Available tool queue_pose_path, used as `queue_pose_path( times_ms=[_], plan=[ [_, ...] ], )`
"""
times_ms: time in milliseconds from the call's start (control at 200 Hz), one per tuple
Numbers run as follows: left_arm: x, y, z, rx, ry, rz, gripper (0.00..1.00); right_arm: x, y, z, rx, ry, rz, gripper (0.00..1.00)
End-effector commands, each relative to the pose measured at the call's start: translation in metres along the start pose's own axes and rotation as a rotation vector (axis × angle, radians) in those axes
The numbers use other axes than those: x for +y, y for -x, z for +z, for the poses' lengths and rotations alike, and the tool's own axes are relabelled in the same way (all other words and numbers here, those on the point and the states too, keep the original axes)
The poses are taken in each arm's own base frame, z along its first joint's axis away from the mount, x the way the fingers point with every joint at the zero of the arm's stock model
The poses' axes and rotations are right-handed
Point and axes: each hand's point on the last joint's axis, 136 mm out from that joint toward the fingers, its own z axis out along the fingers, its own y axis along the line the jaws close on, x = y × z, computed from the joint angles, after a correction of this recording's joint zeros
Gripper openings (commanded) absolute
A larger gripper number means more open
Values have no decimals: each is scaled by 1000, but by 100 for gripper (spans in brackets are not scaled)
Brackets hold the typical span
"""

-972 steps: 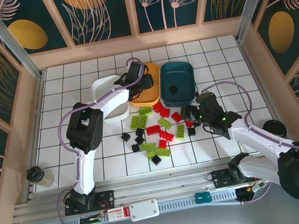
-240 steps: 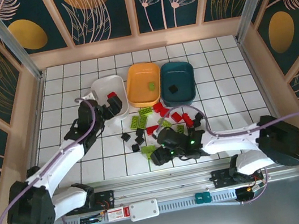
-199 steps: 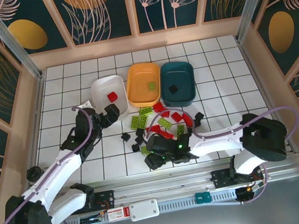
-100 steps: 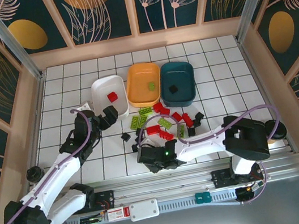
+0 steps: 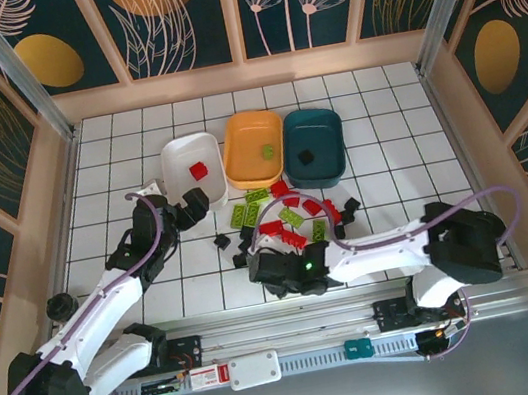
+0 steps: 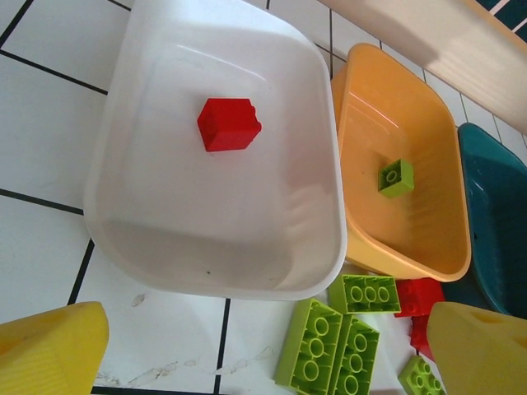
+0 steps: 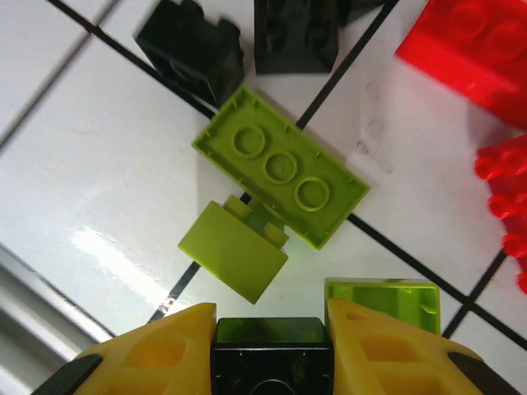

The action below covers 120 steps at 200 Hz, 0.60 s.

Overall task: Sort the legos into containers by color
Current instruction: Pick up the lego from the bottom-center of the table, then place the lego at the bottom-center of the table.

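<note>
My right gripper [image 7: 272, 329] is shut on a black lego [image 7: 272, 358], held between its yellow fingers [image 7: 156, 350] just over the tiles. It sits low at the near side of the lego pile [image 5: 288, 219], by my right gripper [image 5: 274, 272] in the top view. Just ahead lie a lime plate [image 7: 280, 167] and a small lime brick [image 7: 233, 252]. My left gripper [image 6: 263, 362] stands open beside the white tray [image 6: 206, 222], which holds a red brick [image 6: 228, 124]. The orange tray [image 6: 412, 239] holds a lime brick [image 6: 396, 178]. The teal tray [image 5: 313, 146] holds a black brick [image 5: 305, 157].
Two black bricks [image 7: 191, 49] and red bricks [image 7: 469, 49] lie beyond the lime plate. Upturned lime bricks [image 6: 329, 350] lie near the white tray's front corner. A dark jar [image 5: 57, 308] stands at the left wall. Wooden walls ring the tiled table [image 5: 401, 164].
My right gripper has closed on the black lego and moved left and down to the pile's near edge. The left arm has moved up and left, and opened wide.
</note>
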Motion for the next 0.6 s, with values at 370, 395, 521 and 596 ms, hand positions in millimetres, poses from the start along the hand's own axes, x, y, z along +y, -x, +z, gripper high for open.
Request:
queue_pose_path(
  times_ms=[370, 395, 521, 596],
  plan=[
    [2, -22, 0, 66, -48, 12, 99, -78, 37, -20, -98, 132, 273, 25],
    [2, -23, 0, 69, -48, 11, 99, -74, 30, -18, -83, 144, 277, 25],
    [5, -24, -1, 69, -36, 15, 99, -54, -2, -8, -9, 173, 260, 26],
    [5, -24, 0, 70, -34, 19, 99, -48, -17, 2, 30, 157, 239, 27]
  ],
)
